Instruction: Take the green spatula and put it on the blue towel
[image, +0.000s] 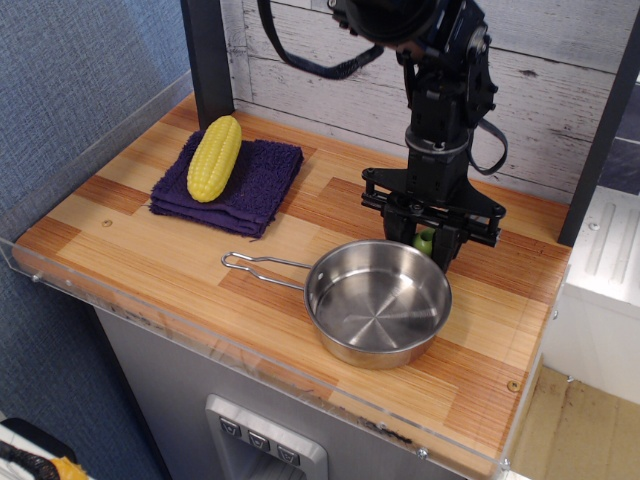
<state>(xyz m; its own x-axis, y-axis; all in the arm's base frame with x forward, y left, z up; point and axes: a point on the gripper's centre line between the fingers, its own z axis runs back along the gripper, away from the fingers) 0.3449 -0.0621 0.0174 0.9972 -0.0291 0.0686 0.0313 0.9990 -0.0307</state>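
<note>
The green spatula (427, 241) lies on the wooden table just behind the steel pan; only a bit of its lime-green handle shows between the fingers. My gripper (426, 243) stands straight down over it, its fingers closed in on the handle. The grey blade is hidden behind the gripper. The blue towel (232, 180) lies folded at the back left of the table, far to the left of the gripper.
A yellow corn cob (214, 156) lies on the towel's left half. A steel pan (377, 301) with a wire handle pointing left sits at the front. A clear acrylic rim (120, 300) edges the table. A dark post (208, 55) stands behind the towel.
</note>
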